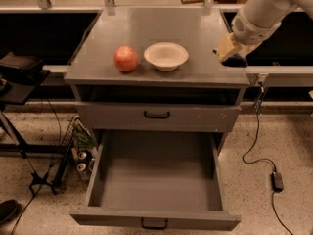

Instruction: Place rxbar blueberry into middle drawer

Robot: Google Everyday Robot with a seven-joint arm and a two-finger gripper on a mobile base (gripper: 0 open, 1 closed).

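Grey cabinet (161, 28) fills the middle of the view, its flat top carrying two small things. Below it the middle drawer (156, 180) is pulled far out toward the near side, with nothing lying on its floor. Above that, the shallower upper drawer (122, 115) is closed. A pale robot arm (261, 11) reaches in from the far right. On the top, a white bowl (166, 56) sits near the centre, with a red-orange apple (126, 58) just to its left. The gripper (229, 50) is at the top's right edge. A dark shape, the rxbar blueberry (236, 61), is directly under it. The gripper grasps the bar.
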